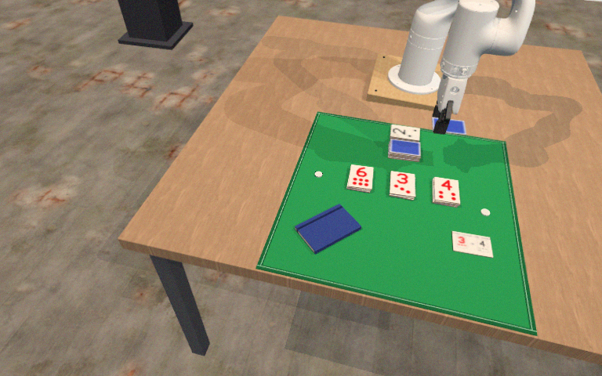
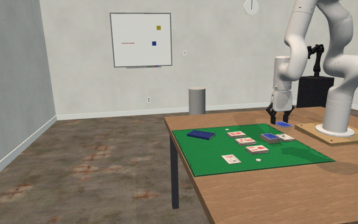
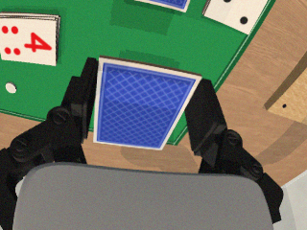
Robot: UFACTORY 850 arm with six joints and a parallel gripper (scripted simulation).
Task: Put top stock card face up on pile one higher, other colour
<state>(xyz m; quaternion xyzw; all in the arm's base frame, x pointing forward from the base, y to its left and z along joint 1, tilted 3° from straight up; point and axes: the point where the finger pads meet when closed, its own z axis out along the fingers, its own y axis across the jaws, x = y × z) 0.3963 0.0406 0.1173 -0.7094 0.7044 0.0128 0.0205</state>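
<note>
My gripper (image 1: 444,125) is shut on a blue-backed card (image 3: 142,105), face down, held across its width low over the far edge of the green card cloth (image 1: 399,222); the card also shows in the top and exterior views (image 1: 455,127) (image 2: 284,124). The face-down stock (image 1: 404,149) lies on the cloth in front of it, with the waste, a black 2 (image 1: 404,132), just behind the stock. Three piles lie in a row: red 6 (image 1: 360,177), red 3 (image 1: 402,184) and red 4 (image 1: 446,191).
A blue notebook (image 1: 327,227) lies at the cloth's near left. A small score card (image 1: 472,244) lies at the near right. Two white chips (image 1: 318,174) (image 1: 485,212) sit on the cloth. The arm's wooden base plate (image 1: 401,86) stands just behind the cloth.
</note>
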